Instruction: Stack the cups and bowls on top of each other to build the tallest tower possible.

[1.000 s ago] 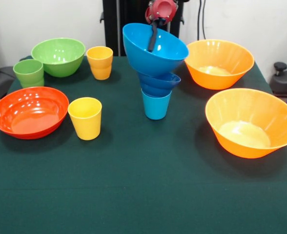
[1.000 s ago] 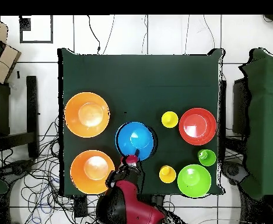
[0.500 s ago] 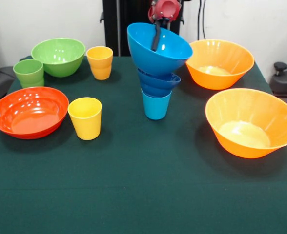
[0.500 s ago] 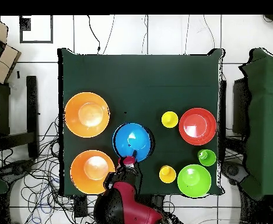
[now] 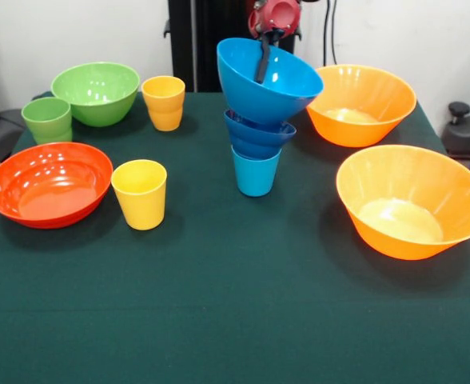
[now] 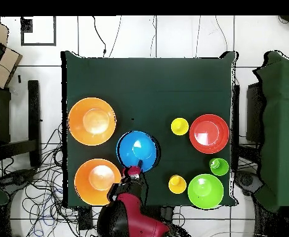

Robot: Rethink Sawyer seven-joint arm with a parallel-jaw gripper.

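Gripper clamps the far rim of the light blue bowl, 1 finger inside it. Bowl sits tilted on the dark blue bowl, which rests on the blue cup, mid-table.

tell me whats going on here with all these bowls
The gripper is pinching the rim of a light blue bowl, holding it tilted on top of a small tower: a dark blue bowl sitting on a light blue cup. The rest sits loose on the table: two orange bowls, a red-orange bowl, a green bowl, two yellow cups and a green cup.
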